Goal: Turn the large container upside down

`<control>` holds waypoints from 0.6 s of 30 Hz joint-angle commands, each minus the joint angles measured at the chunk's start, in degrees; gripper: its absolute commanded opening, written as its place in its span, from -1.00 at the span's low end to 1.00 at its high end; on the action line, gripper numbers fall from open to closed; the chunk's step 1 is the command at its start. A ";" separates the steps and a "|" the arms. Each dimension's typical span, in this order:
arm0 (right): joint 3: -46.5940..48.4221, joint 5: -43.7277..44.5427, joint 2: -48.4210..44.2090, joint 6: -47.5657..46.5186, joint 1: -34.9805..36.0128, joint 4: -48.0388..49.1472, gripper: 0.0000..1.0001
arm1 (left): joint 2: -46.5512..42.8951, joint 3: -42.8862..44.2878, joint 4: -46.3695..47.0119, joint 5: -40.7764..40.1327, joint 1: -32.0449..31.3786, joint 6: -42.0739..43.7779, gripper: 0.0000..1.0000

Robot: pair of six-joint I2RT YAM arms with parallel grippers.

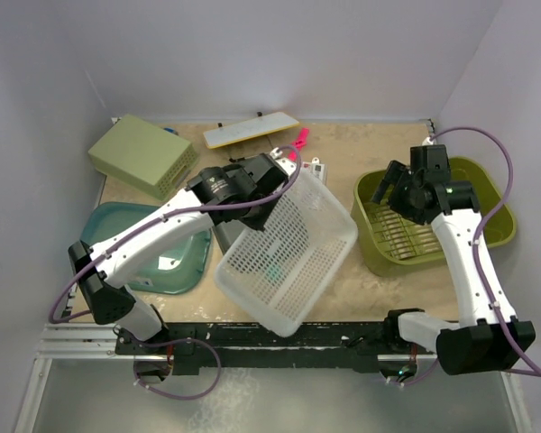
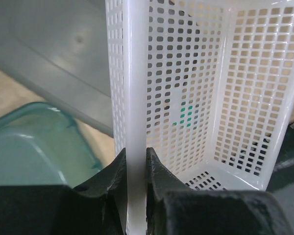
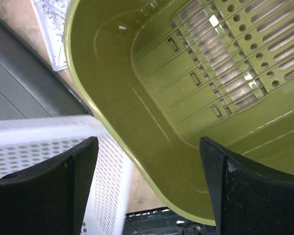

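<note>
Right gripper point(image 1: 398, 188), jaws wide open, hovers over the large container point(image 1: 379, 254) at its left rim, long axis roughly left-right; left gripper point(image 2: 135, 161) clamps the white basket point(image 1: 288, 253).

Top camera overlooks the table point(image 1: 361, 149); close wrist views share the white basket point(image 3: 34, 142), right facing into the large container point(image 3: 152, 107)

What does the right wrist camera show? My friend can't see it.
An olive-green tub sits open side up, its slotted base showing, under the open right end effector. A white basket shows at lower left, beside the tub's rim.
</note>
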 commanded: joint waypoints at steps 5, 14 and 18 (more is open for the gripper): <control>1.32 -3.84 -2.32 -0.64 -1.28 1.34 0.70 | -0.10 13.08 -7.25 -25.56 0.12 -0.81 -1.00; 1.15 -7.49 -1.80 -0.21 -1.33 2.43 0.69 | -1.04 21.54 1.34 -48.82 -0.01 8.33 -1.00; -0.02 -8.41 -2.03 -0.23 -1.36 2.73 0.69 | -3.21 14.90 14.22 -59.66 -0.90 18.64 -1.00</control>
